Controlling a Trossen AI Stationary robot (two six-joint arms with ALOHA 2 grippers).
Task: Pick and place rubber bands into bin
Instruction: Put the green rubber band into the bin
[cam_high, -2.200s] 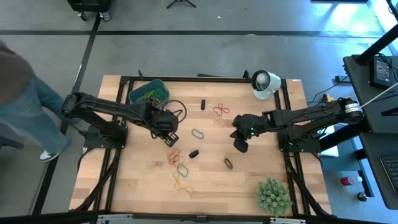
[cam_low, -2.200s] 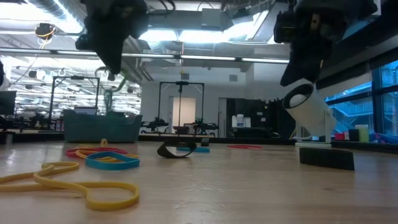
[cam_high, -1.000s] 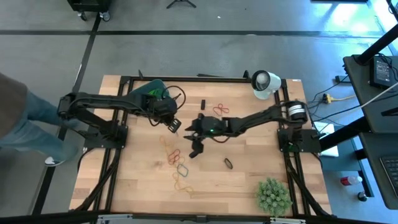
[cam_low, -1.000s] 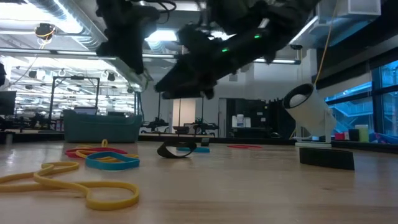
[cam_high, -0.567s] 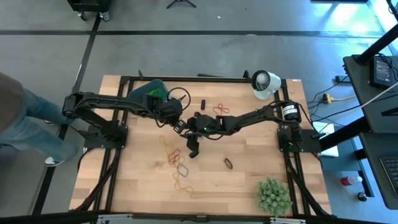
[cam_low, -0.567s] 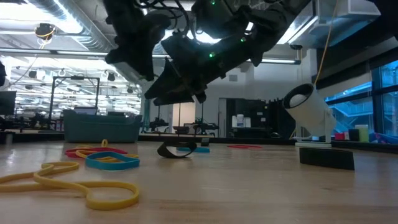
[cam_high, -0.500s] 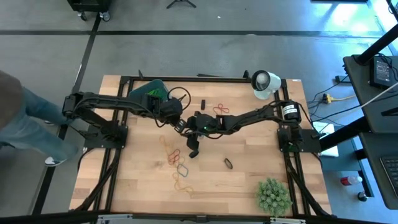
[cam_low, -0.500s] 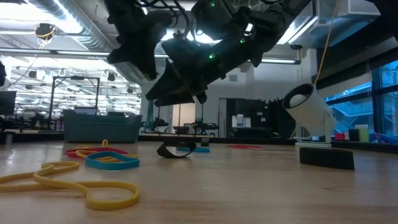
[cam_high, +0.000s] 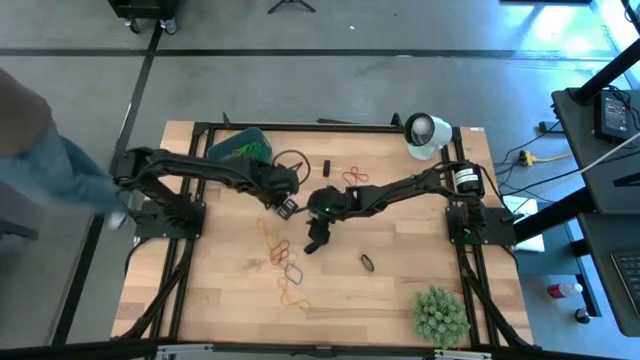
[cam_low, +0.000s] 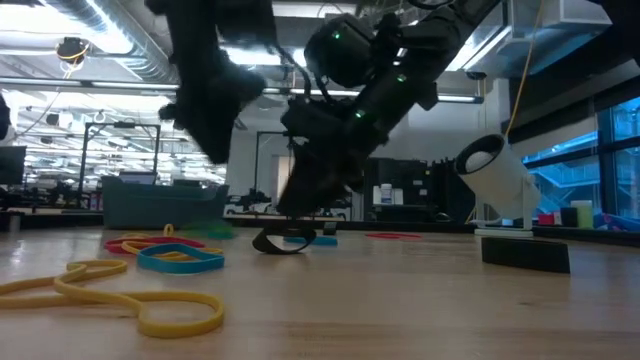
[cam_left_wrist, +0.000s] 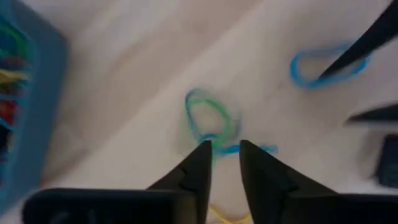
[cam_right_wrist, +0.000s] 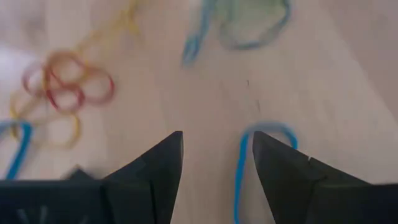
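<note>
The teal bin (cam_high: 238, 147) stands at the table's far left with several rubber bands inside. More rubber bands lie loose mid-table: a green-blue one (cam_left_wrist: 208, 118), a blue one (cam_right_wrist: 244, 163), red ones (cam_right_wrist: 68, 84) and yellow ones (cam_low: 120, 295). My left gripper (cam_left_wrist: 224, 155) hangs just above the green-blue band, right of the bin, its fingers a little apart and nothing between them. My right gripper (cam_right_wrist: 217, 155) is half open and tipped down over the blue band, close beside the left gripper (cam_high: 287, 208); whether a finger touches that band I cannot tell.
A white cup-like object (cam_high: 425, 133) stands at the far right and a spiky green ball (cam_high: 440, 313) at the near right. A black block (cam_high: 326, 167) and dark bands (cam_high: 368, 263) lie on the wood. A person (cam_high: 50, 160) stands beyond the table's left edge.
My left gripper has sunk toward the table and shifted a little right, away from the bin. My right gripper has come down over the bands mid-table. The person at the left has moved.
</note>
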